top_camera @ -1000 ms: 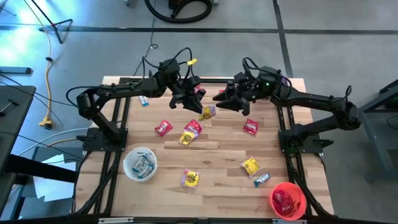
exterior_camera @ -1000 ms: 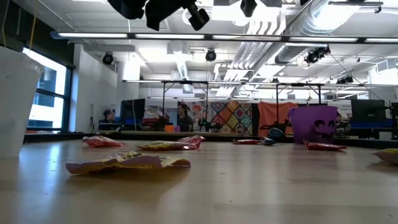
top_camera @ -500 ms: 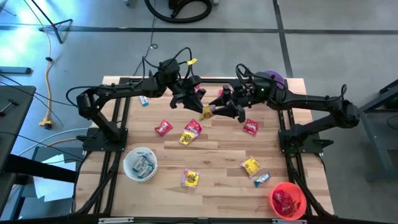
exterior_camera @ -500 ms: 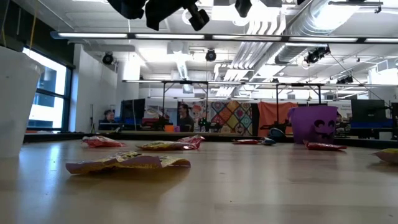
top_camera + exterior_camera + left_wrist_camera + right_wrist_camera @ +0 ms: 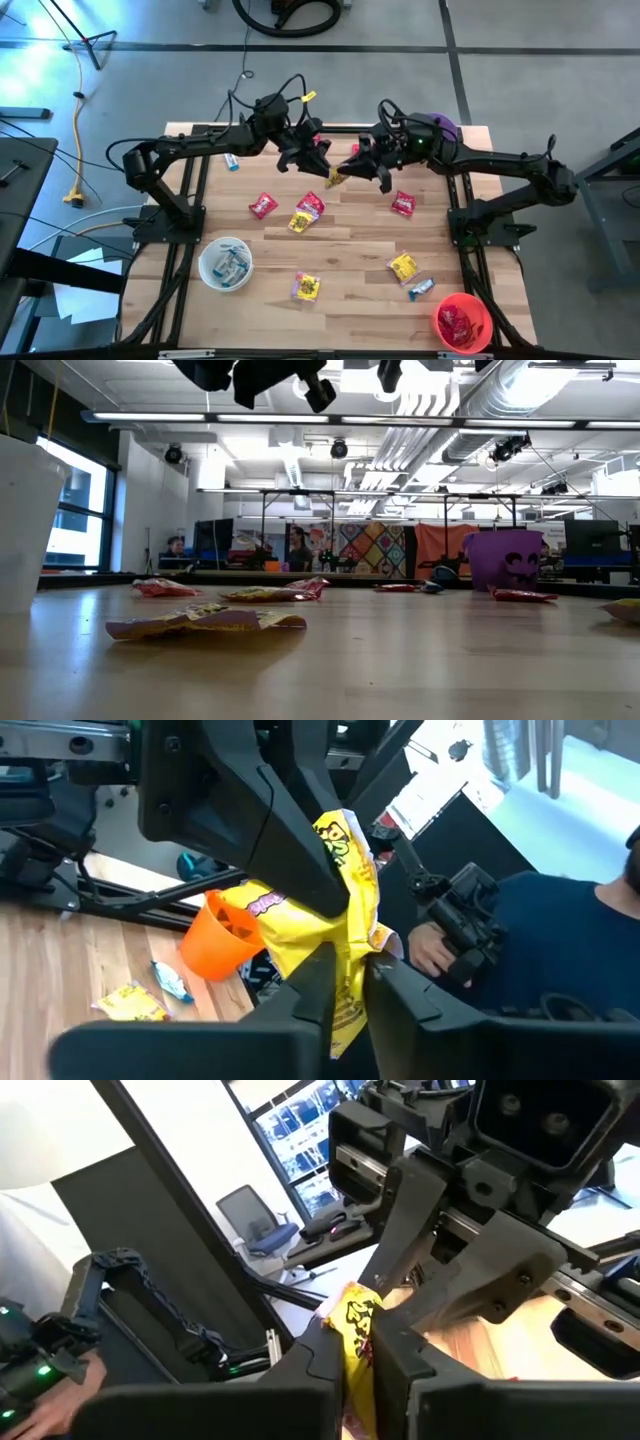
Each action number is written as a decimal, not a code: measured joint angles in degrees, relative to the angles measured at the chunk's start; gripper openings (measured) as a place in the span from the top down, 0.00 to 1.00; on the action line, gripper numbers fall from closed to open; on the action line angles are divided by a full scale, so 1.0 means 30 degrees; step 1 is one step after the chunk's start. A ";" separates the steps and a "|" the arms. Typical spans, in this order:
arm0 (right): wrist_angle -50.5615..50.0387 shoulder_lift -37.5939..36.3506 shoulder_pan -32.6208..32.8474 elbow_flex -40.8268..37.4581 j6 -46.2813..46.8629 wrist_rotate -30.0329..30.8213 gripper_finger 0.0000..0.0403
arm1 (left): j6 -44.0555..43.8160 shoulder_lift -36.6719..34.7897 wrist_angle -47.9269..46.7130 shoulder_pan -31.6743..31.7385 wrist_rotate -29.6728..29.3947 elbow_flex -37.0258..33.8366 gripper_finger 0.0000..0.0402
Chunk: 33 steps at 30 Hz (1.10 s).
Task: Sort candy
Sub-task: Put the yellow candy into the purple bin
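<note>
A yellow candy [image 5: 335,180] hangs in the air over the far middle of the table, between my two grippers. My left gripper [image 5: 325,167] reaches it from the table's left and is opening to let it go. My right gripper [image 5: 344,172] reaches it from the right and is shut on it. Other candy lies flat on the wood: red pieces [image 5: 263,205] [image 5: 403,203], yellow ones [image 5: 403,267] [image 5: 306,287], a blue one [image 5: 421,289]. In the low view both grippers show only at the top edge [image 5: 315,385]. My left gripper has one end of the yellow wrapper [image 5: 350,948] between its two slightly open fingers, coming level from the table's left. The candy is clear of the table. My right gripper pinches the wrapper's other end [image 5: 358,1325] between its two fingers, from the table's right, facing the left gripper. The wrapper is crumpled between the two holds.
A purple bowl [image 5: 440,126] stands at the far right, a red bowl [image 5: 463,322] with red candy at the near right, and a clear white bowl [image 5: 225,264] with blue candy at the near left. A person's hand [image 5: 435,948] shows beyond the table.
My right gripper has gone toward the table's left, up to the left gripper, and has shut on the yellow candy that the left gripper held. The candy has stayed in the air at about the same place.
</note>
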 joint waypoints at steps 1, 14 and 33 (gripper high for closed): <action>0.0000 0.0000 -0.0105 0.0000 0.0120 -0.0007 0.95 | 0.0000 0.0000 0.0006 0.0060 -0.0051 0.0000 0.88; -0.5153 -0.2839 -0.3005 -0.0007 -0.2104 0.1717 0.98 | 0.4106 -0.0434 -0.0252 0.2730 -0.2425 0.0000 0.68; -1.9813 -0.0787 -1.1736 -0.0036 -0.1139 1.7011 0.98 | 1.2849 -0.4188 -0.8959 0.2616 -1.2428 -0.1712 0.80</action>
